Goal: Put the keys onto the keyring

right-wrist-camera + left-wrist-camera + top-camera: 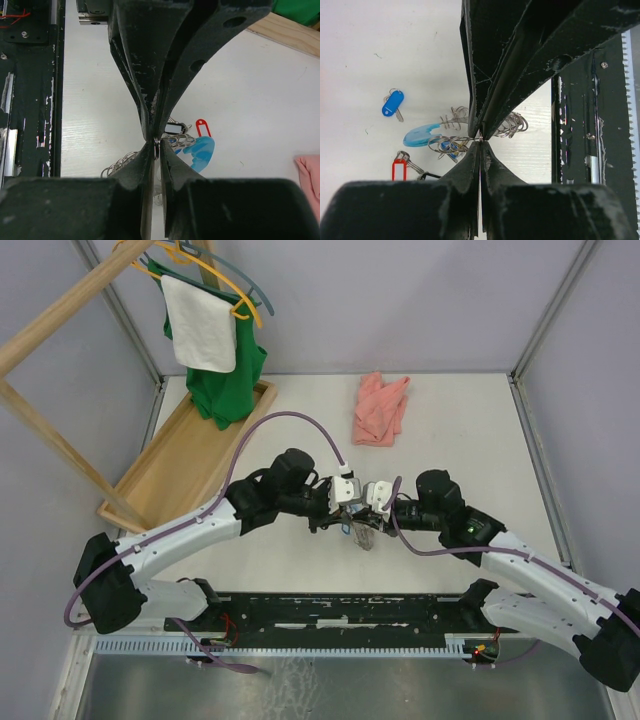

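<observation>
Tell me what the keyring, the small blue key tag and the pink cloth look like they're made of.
The keyring: thin silvery wire loops with bright glints, likely bare steel. Its light-blue tag: glossy and slightly see-through, probably plastic. The blue key tag: opaque with a smooth sheen, plastic by the look. The pink cloth: matte, lying crumpled in soft folds, so fabric, though the weave is too small to tell.

Loose keys (pixel 393 103) just beside keyring (pixel 422 135)

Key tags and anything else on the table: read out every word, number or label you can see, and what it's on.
No readable text in any view.
On the red key tag: white insert, nothing legible.
On the black key tag: white insert, too small to read.
On the blue key tag and the light-blue keyring tag: no marks visible.
</observation>
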`<state>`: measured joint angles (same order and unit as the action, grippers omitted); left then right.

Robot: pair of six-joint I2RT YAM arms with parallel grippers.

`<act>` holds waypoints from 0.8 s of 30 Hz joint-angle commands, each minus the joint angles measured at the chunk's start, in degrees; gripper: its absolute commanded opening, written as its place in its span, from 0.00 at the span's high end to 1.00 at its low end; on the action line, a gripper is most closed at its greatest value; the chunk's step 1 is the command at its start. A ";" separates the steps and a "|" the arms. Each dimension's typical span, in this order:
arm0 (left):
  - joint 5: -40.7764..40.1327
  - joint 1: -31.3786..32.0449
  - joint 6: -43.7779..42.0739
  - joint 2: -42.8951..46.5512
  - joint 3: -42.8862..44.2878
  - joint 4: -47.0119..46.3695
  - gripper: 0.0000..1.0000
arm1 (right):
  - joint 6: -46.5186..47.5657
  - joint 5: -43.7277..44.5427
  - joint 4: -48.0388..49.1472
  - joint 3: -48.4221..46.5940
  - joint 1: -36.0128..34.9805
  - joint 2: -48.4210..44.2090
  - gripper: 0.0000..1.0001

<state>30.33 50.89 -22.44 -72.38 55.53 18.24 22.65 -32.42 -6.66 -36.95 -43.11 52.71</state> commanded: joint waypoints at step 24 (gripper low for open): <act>3.69 -3.12 19.65 16.15 -23.74 -40.26 0.65 | -14.15 2.43 29.82 13.19 1.88 -6.48 0.99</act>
<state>31.24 48.75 -12.49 -58.35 36.29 -4.49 14.66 -31.00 8.78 -26.39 -41.87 48.69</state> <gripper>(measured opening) 0.345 0.017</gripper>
